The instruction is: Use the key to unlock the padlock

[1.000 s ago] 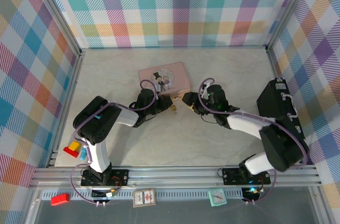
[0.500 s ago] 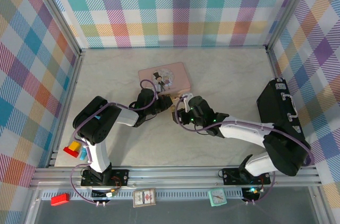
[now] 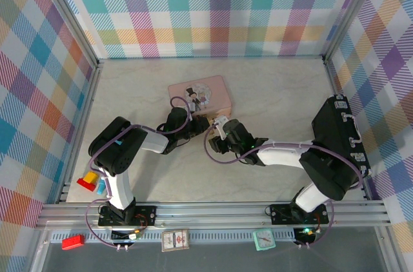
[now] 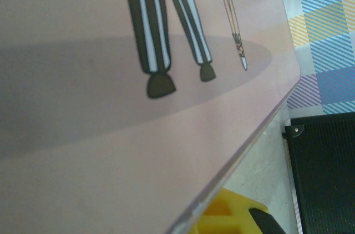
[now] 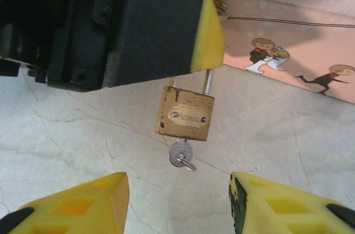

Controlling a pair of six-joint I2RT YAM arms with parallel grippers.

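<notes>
A scuffed, dull brass padlock is showing its silvery shackle and grey metal key against a matt, marble-veined table, while the smooth pink tin is giving off a soft sheen.

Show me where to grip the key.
Take the key by its round head, sticking out of the base of the padlock; the blade is buried. Come from that end, probably rolling the open right gripper so the jaws pinch its flat faces.

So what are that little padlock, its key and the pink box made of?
Padlock: apparently brass, dull gold and scuffed, with a silvery shackle. Key: grey metal, faintly shiny. Pink tin: probably painted sheet metal, smooth with printed figures; could be plastic.
</notes>
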